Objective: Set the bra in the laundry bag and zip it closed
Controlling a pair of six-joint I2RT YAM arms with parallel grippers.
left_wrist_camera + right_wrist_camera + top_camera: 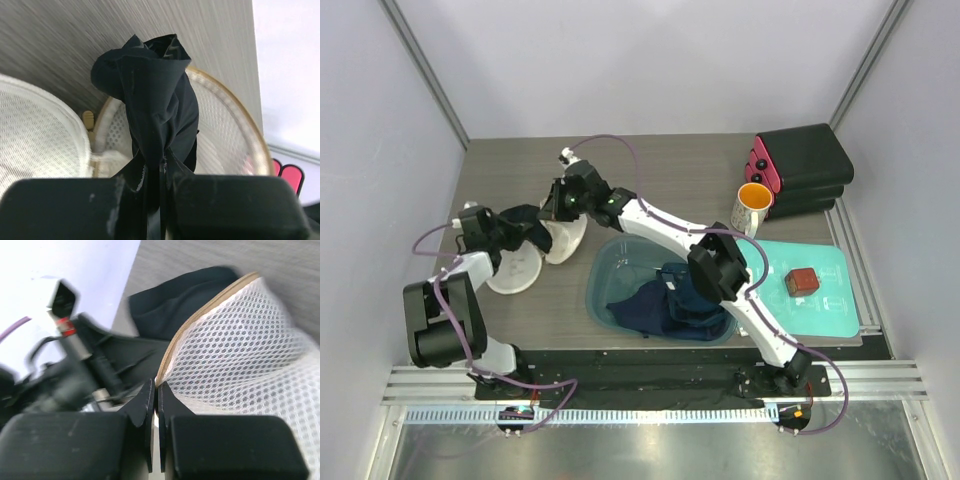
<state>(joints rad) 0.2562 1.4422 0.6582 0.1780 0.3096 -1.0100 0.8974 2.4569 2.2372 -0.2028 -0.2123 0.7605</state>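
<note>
Black fabric of the bra is clamped between the closed fingers of the left gripper, and the garment rises in a bunched fold directly ahead of the fingertips. Behind it lies the laundry bag, a cream mesh pouch with a tan-trimmed rim, its two round faces spread apart on the grey wood-grain surface. In the left wrist view one face shows to the left of the bra, the other behind it and to the right. In the top view the bra sits at the rear of the two faces, between them, toward the left rear of the surface. The right gripper is closed, its fingertips pinching the tan rim of the face nearer the centre, with the bra just beyond that rim. The two grippers sit close together. Well apart to the right stand a teal basin holding navy clothes, a mug with an orange interior, a black case, and a flat teal pouch carrying a small red-brown block.
</note>
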